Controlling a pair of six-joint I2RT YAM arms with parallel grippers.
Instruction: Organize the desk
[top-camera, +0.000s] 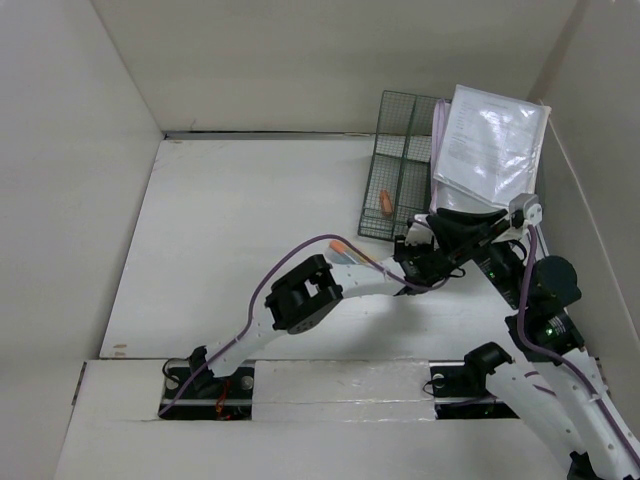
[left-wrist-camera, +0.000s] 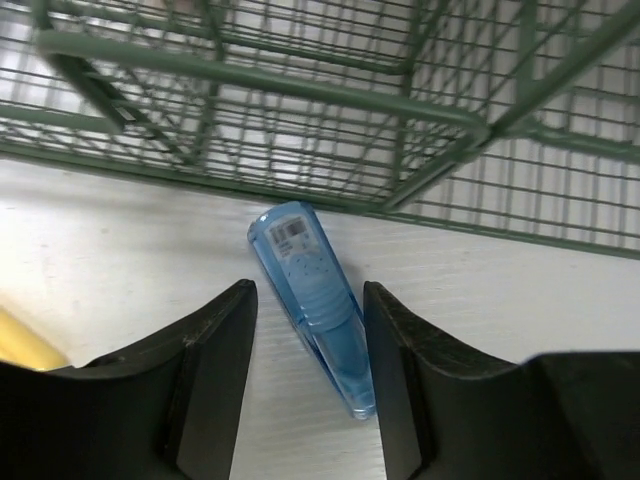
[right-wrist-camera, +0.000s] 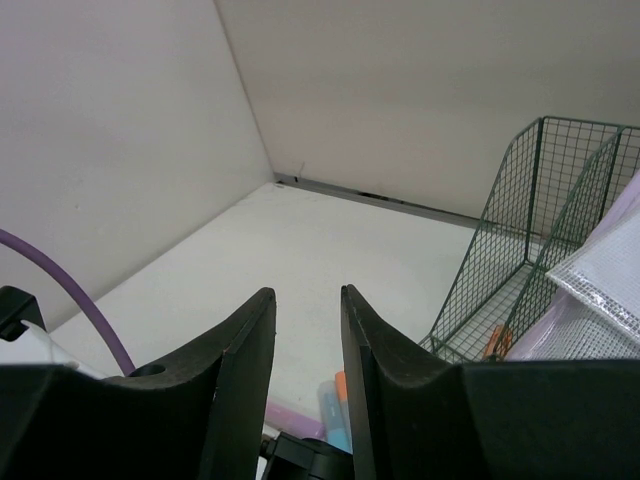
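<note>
Worktop (top-camera: 250, 200): rigid, fixed, matte, spanning beneath both arms; nothing to grip. On it, beside rack (left-wrist-camera: 300, 90), blue pen (left-wrist-camera: 315, 300): probably light, stiff, slick plastic; best pinched mid-barrel. Left fingers (left-wrist-camera: 215, 370) spread astride pen, unclenched. Right fingers (right-wrist-camera: 240, 380) slightly parted, empty.

1. The desk (top-camera: 250, 220) is plain matte white.
2. The wire rack (top-camera: 397, 170), upper right of the top view, is a dark green grid.
3. The pen (left-wrist-camera: 318, 305) is translucent blue, with a small printed label.
4. The small piece (top-camera: 385, 203) in the rack is orange.
5. The cable (top-camera: 300, 246) is purple.
6. The glossy clear sleeve (top-camera: 490, 140) covers white paper with grey print.
</note>
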